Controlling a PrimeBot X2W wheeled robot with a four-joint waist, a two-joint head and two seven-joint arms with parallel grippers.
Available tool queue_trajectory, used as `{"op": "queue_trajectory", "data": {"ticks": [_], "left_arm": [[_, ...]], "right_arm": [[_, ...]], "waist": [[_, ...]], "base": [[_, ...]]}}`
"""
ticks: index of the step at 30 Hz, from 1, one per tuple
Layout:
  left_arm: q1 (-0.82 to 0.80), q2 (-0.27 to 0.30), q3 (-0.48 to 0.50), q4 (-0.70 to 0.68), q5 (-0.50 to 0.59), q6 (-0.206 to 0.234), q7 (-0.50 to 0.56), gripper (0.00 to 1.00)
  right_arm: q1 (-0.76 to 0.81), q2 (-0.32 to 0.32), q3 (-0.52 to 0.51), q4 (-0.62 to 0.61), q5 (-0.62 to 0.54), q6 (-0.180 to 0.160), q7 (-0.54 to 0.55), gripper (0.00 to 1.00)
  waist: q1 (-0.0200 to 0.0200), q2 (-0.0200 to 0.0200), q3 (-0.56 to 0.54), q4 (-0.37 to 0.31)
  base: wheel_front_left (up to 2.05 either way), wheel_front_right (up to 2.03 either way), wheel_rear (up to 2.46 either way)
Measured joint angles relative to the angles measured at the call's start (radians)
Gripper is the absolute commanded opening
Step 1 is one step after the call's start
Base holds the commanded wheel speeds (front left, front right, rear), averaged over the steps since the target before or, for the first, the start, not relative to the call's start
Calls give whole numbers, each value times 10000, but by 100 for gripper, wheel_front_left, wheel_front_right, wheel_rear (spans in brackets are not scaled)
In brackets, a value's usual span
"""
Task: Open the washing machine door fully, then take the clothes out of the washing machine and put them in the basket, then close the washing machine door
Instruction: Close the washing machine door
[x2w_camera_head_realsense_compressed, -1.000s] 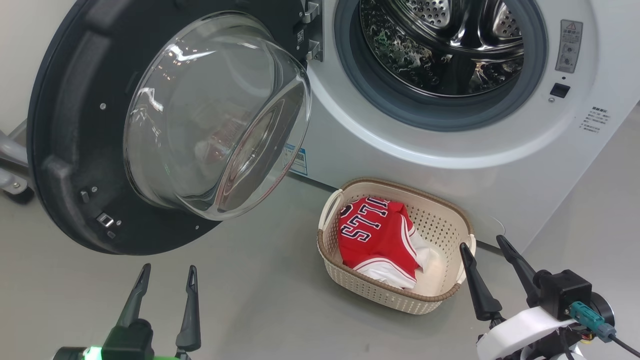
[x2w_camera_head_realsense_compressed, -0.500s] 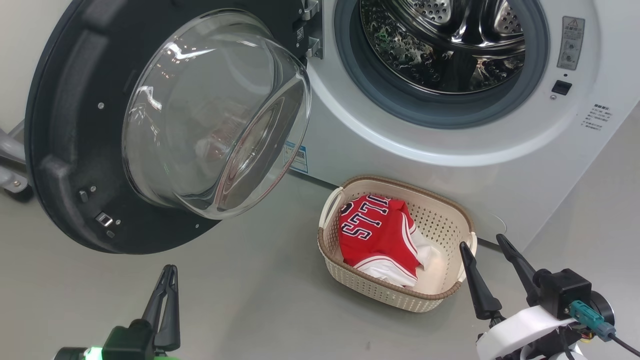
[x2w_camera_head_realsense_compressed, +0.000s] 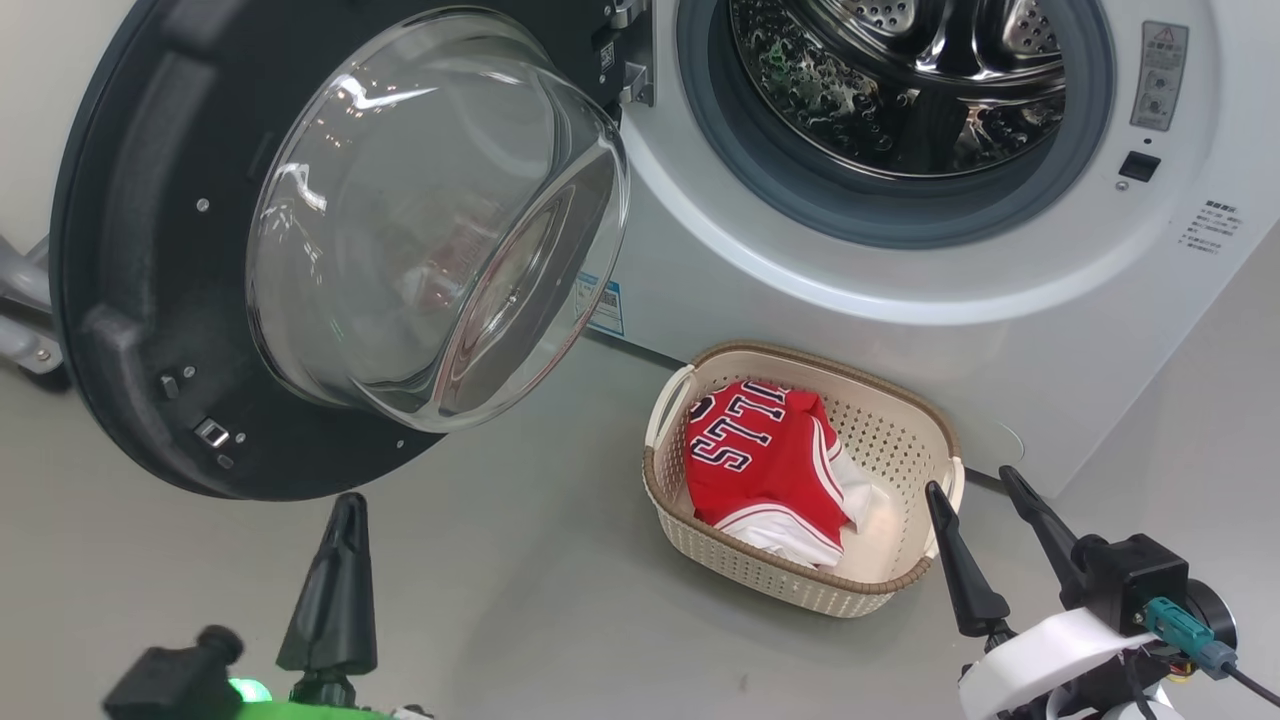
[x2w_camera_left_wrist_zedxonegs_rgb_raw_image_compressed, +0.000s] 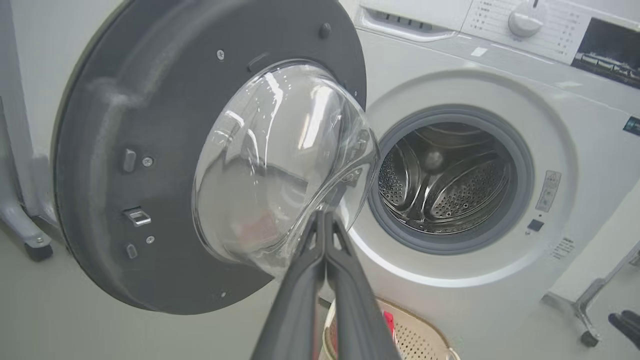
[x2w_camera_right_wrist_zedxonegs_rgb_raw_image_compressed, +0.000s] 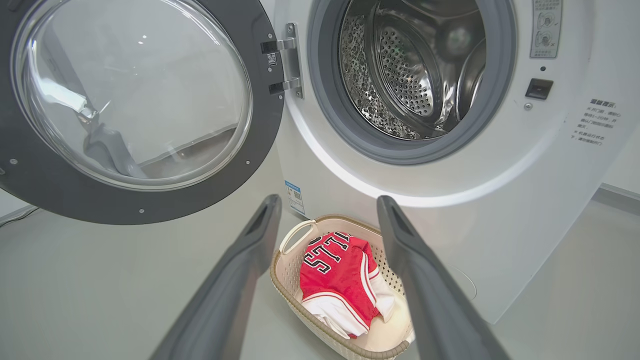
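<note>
Since the drum (x2w_camera_head_realsense_compressed: 900, 90) looks empty as far as you can see into it, and the clothes (x2w_camera_head_realsense_compressed: 765, 465) lie in the basket (x2w_camera_head_realsense_compressed: 760, 572), you likely have only the closing left. That basket stands on the floor (x2w_camera_head_realsense_compressed: 500, 610), right against the front of the washing machine (x2w_camera_head_realsense_compressed: 900, 340). The washing machine door (x2w_camera_head_realsense_compressed: 140, 250) hangs swung wide on its hinge (x2w_camera_right_wrist_zedxonegs_rgb_raw_image_compressed: 284, 65), left of the opening, its bulging glass window (x2w_camera_head_realsense_compressed: 430, 220) turned toward you. Your left gripper (x2w_camera_head_realsense_compressed: 348, 500) has its fingers pressed together with nothing between them. It sits near the door's lower rim and, as far as it shows, is not touching it. Your right gripper (x2w_camera_head_realsense_compressed: 968, 478) stands spread and empty, just beside the basket's right end.

Treat the door as a stiff, fairly heavy panel that turns only about its hinge and will not flex. The glass is probably slick and rounded, so a fingertip would slide off it, and it is the part most worth sparing a knock. Push instead on the black frame at the edge farthest from the hinge, near the latch (x2w_camera_head_realsense_compressed: 212, 435), where the least effort should swing it. Closed fingers suit a push better than a pinch. Check that the door's lower edge clears the basket's rim as it sweeps.
</note>
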Motion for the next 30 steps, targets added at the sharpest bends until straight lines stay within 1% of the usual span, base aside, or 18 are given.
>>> {"op": "queue_trajectory", "data": {"ticks": [3,5,6,9,10,11,12,13,14,15,16,18,21,24,25,30], "left_arm": [[-1,-13,-13,-487,-1967,-403,-159,0],[5,-4,-207,-978,-3461,-462,-393,0],[12,10,-437,-1266,-3994,-462,-598,0],[132,-15,-1097,-2119,-5398,-686,-984,0],[221,-12,-1127,-2408,-5873,-780,-1080,0],[221,-12,-1127,-2408,-5873,-780,-1080,0],[266,-2,-1114,-2596,-6345,-859,-1101,0],[304,-25,-901,-2920,-7279,-989,-1158,0],[283,-38,-464,-2974,-7743,-1034,-1158,0],[283,-38,-464,-2974,-7743,-1034,-1158,0],[182,-21,535,-3005,-8692,-1076,-1152,0],[-61,-21,1565,-2964,-9363,-1076,-1147,0],[-492,-35,2692,-2790,-9785,-1074,-1147,0],[-893,65,3544,-2385,-10316,-1057,-1116,0],[-1038,144,3774,-2215,-10646,-1005,-1041,0],[-1791,911,4713,-976,-11367,-483,-623,0]], "right_arm": [[-3,-19,-17,-6,0,0,2,100],[-12,-36,-25,-48,0,0,4,100],[-25,-56,-33,-56,0,0,4,100],[-63,-109,-81,-61,0,0,13,100],[-66,-117,-84,-86,0,0,17,100],[-66,-117,-84,-86,0,0,17,100],[-71,-123,-100,-90,0,0,17,100],[-76,-134,-111,-90,0,0,19,100],[-78,-142,-127,-92,0,0,19,100],[-78,-142,-127,-92,0,0,19,100],[-80,-153,-157,-94,0,-2,19,100],[-80,-157,-176,-98,0,-2,19,100],[-81,-180,-199,-109,0,-4,46,100],[-81,-234,-196,-173,0,-4,88,100],[-81,-249,-196,-174,0,-4,90,100],[-99,-311,-171,-245,-6,2,138,100]], "waist": [[0,0,37,21],[0,0,89,27],[0,0,118,26],[1,0,174,26],[1,0,197,23],[1,0,197,23],[1,0,220,21],[0,0,245,18],[0,0,254,16],[0,0,254,16],[1,0,270,17],[1,0,283,18],[0,0,302,19],[1,0,349,13],[0,0,367,8],[1,0,455,-49]], "base": [[0,0,0],[0,0,0],[0,0,0],[0,0,0],[0,0,0],[0,0,0],[0,0,0],[0,0,0],[0,0,0],[0,0,0],[0,0,0],[0,0,0],[0,0,0],[0,0,0],[0,0,0],[0,0,0]]}}
